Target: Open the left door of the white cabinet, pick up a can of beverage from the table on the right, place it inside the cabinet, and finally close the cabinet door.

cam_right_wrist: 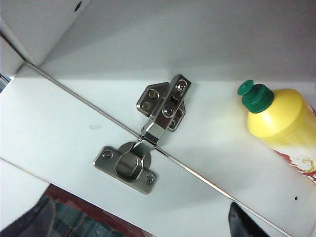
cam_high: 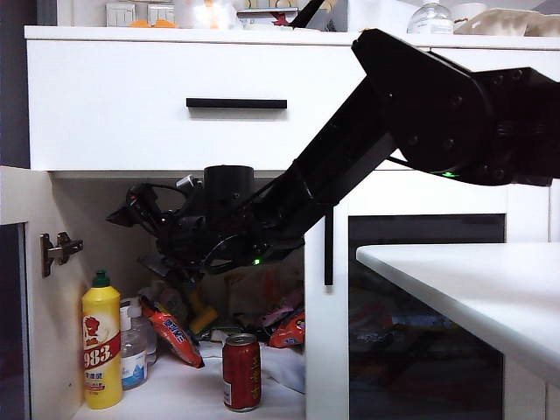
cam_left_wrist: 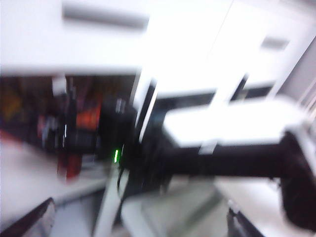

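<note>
The white cabinet (cam_high: 114,114) has its left door (cam_high: 19,197) swung open at the far left, hinge (cam_high: 59,249) showing. A red can of beverage (cam_high: 241,372) stands upright on the cabinet floor, a red blur (cam_left_wrist: 69,163) in the left wrist view. My right gripper (cam_high: 131,214) is inside the cabinet above and left of the can, apart from it and pointing at the hinge (cam_right_wrist: 148,133) and door frame (cam_right_wrist: 59,138). The right gripper (cam_right_wrist: 143,227) is open and empty. My left gripper (cam_left_wrist: 136,224) is open and empty, back from the cabinet, and hidden from the exterior view.
A yellow bottle with a green cap (cam_high: 101,350) (cam_right_wrist: 281,118), a clear bottle (cam_high: 133,350) and snack packets (cam_high: 175,337) share the cabinet floor. The twin door (cam_high: 424,324) is closed. The right arm (cam_high: 420,105) spans the opening. The table (cam_high: 472,289) juts in at right.
</note>
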`<state>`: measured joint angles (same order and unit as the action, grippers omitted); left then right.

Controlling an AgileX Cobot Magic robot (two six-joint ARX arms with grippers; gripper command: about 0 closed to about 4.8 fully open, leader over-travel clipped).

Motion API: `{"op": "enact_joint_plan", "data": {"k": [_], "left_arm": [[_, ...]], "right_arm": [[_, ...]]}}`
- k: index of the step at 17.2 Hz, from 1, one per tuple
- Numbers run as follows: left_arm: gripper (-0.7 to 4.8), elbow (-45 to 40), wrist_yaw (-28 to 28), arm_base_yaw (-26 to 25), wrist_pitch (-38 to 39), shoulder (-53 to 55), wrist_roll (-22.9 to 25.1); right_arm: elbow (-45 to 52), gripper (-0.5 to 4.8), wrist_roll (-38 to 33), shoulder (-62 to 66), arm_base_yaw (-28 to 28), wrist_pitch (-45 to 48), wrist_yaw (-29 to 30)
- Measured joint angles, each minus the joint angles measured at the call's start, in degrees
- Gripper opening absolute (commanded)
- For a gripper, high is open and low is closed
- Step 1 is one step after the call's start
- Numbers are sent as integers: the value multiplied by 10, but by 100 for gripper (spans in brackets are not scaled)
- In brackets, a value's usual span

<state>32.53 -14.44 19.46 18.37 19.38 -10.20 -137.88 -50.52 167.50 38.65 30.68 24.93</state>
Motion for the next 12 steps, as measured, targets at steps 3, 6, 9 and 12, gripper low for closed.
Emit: {"op": "enact_joint_plan", "data": {"k": [3,6,9,12], "left_arm": [[479,11,5,0,24,-1,0],[479,11,7,0,72,-1,8],[479,11,18,0,73,-1,24],[479,11,19,0,73,-1,27]], "right_arm": [[0,449,0,0,4,-1,0],[2,449,0,0,34,6,-31],[3,449,0,0,56,96,-117],[3,449,0,0,50,138,-213]]}}
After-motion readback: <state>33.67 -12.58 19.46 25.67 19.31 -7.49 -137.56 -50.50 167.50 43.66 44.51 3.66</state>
